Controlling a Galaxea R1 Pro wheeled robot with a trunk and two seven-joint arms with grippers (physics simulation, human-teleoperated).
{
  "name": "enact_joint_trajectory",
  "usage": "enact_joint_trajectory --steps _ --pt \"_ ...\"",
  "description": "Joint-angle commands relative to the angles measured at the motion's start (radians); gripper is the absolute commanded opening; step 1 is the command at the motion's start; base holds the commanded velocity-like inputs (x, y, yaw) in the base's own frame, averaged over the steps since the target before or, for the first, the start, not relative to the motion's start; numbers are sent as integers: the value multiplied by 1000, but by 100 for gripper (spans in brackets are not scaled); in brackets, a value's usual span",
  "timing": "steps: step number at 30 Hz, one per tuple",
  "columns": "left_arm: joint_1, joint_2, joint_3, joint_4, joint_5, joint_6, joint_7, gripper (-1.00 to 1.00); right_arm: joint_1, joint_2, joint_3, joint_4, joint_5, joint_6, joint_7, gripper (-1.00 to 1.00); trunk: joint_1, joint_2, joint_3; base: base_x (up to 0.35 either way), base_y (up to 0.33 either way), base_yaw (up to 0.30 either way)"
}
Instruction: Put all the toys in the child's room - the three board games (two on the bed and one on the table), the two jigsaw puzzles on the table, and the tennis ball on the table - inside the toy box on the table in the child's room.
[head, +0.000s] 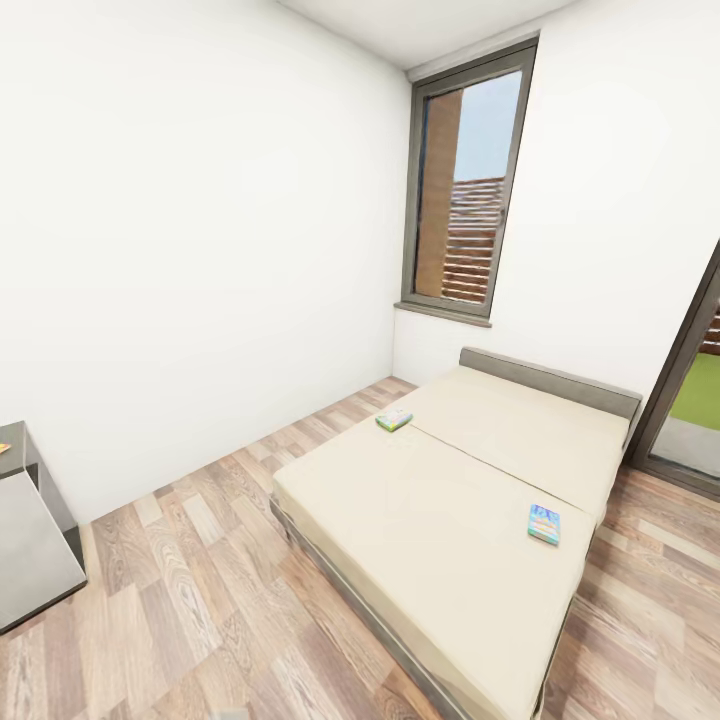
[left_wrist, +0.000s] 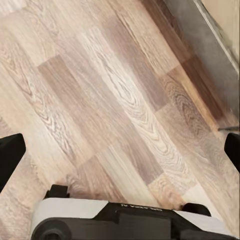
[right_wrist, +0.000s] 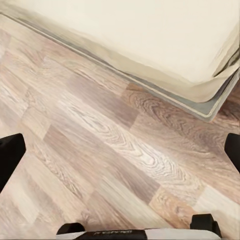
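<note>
Two board games lie well apart on the bed (head: 470, 520): the blue board game (head: 544, 524) probably nearer the right arm, the pale green board game (head: 394, 420) farther off. Both grippers, left gripper (left_wrist: 120, 150) and right gripper (right_wrist: 120, 150), hang released over floor.

I am looking into a room where white walls (head: 200, 250) are meeting at a far corner. Daylight is coming through a tall grey-framed window (head: 468, 190), which is showing a brick wall and slatted fence outside. A wood-plank floor (head: 200, 590) is running under a large low bed (head: 450, 520) with a cream cover and grey headboard. I am seeing a dark grey-topped cabinet (head: 30, 550) at my left, and a glass door (head: 690, 400) at my right.
</note>
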Motion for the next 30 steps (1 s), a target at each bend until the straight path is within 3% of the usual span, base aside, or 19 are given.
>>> enact_joint_trajectory --steps 1,4,6,7,8,9,11,15,22,24,30 --pt "0 -2 9 -74 14 71 -20 100 -1 -1 3 -22 -5 26 16 100 1 -1 -1 0 0 0" --pt "0 -2 14 -198 22 166 -37 100 -1 5 8 -123 -4 106 27 100 1 -1 -1 0 0 0" --pt "0 -2 15 -275 25 217 -42 100 1 6 10 -251 -3 203 30 100 1 -1 -1 0 0 0" --pt "-1 -3 17 -315 26 244 -44 100 1 5 10 -363 -2 286 30 100 1 -1 -1 0 0 0" --pt "-2 -2 17 -331 26 255 -45 100 2 5 10 -423 -1 331 30 100 1 -1 -1 0 0 0" --pt "-4 -3 17 -358 28 273 -45 100 5 7 10 -544 1 417 26 100 1 -1 -1 0 0 0" --pt "-6 -3 18 -378 29 285 -46 100 13 10 10 -660 4 495 14 100 1 -1 -1 0 0 0" --pt "-11 -4 18 -405 31 300 -46 100 51 30 14 -917 39 639 -108 100 1 -1 -1 0 0 0" --pt "-19 -5 17 -412 29 302 -42 100 69 118 23 -1024 73 692 -323 100 1 -1 -1 0 0 0" --pt "-26 -2 17 -413 30 304 -40 100 70 132 36 -1036 80 695 -364 100 1 -1 -1 0 0 0" --pt "-84 3 18 -415 31 306 -39 100 71 147 52 -1075 86 703 -408 100 1 -1 -1 0 0 0"
